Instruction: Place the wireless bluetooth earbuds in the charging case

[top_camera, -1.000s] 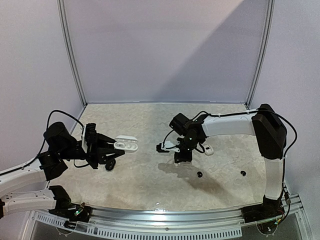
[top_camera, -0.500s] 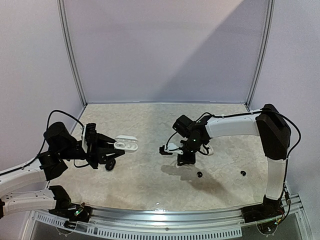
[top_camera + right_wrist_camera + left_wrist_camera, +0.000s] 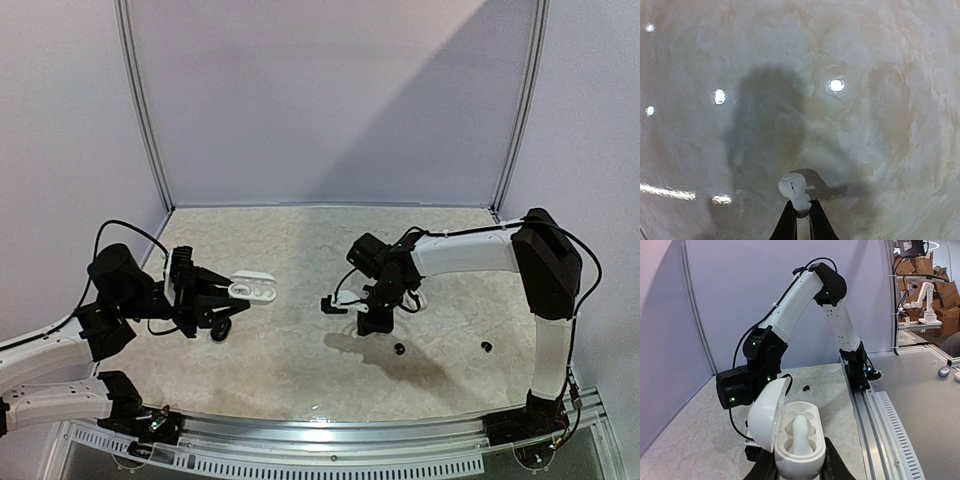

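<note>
My left gripper (image 3: 796, 468) is shut on the white charging case (image 3: 799, 437) and holds it above the table with its lid (image 3: 766, 415) swung open toward the back. The two moulded sockets inside look empty. From above, the case (image 3: 252, 288) sits at the tip of the left gripper (image 3: 232, 296). The right gripper (image 3: 800, 214) points down at the marble tabletop, its thin fingers pinching the stem of a white earbud (image 3: 793, 188) just over the surface. In the top view the right gripper (image 3: 368, 322) is right of centre.
Two black earbuds (image 3: 398, 348) (image 3: 486, 347) lie on the table near the front right; one black earbud (image 3: 806, 387) also shows in the left wrist view. A white object (image 3: 415, 298) lies partly behind the right arm. A metal rail (image 3: 330, 440) runs along the near edge.
The right gripper has closed onto the white earbud and shifted slightly right and nearer. The left arm and the case have not moved.
</note>
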Controlling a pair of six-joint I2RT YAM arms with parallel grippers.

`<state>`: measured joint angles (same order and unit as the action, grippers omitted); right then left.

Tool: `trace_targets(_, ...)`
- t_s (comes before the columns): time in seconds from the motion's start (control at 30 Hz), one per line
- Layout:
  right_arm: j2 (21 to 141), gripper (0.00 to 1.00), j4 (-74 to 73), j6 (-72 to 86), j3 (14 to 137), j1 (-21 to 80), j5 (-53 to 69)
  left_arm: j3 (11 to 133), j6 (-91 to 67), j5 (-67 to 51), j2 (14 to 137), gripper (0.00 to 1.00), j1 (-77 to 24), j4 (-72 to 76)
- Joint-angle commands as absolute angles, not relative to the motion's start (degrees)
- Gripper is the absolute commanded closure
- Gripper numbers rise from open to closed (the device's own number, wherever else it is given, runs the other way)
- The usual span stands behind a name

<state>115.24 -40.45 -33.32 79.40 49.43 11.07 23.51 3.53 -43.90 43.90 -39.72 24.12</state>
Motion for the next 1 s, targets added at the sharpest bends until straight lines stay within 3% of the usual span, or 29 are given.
trace_targets(0.0,114.3,1.0,-40.9,-32.9,79.2,49.6,13.3,24.1,4.6,-43.6,44.1,1.0,-39.4,23.0)
trace_targets(0.53,105.0,1.0,-40.5,-23.0,82.3,49.9,10.8,24.1,2.6,-35.8,44.6,1.0,-39.4,20.4)
trace_targets(0.97,96.9,1.0,-46.6,-13.0,103.3,60.9,2.3,24.1,-2.4,-34.2,46.1,1.0,-39.4,26.1)
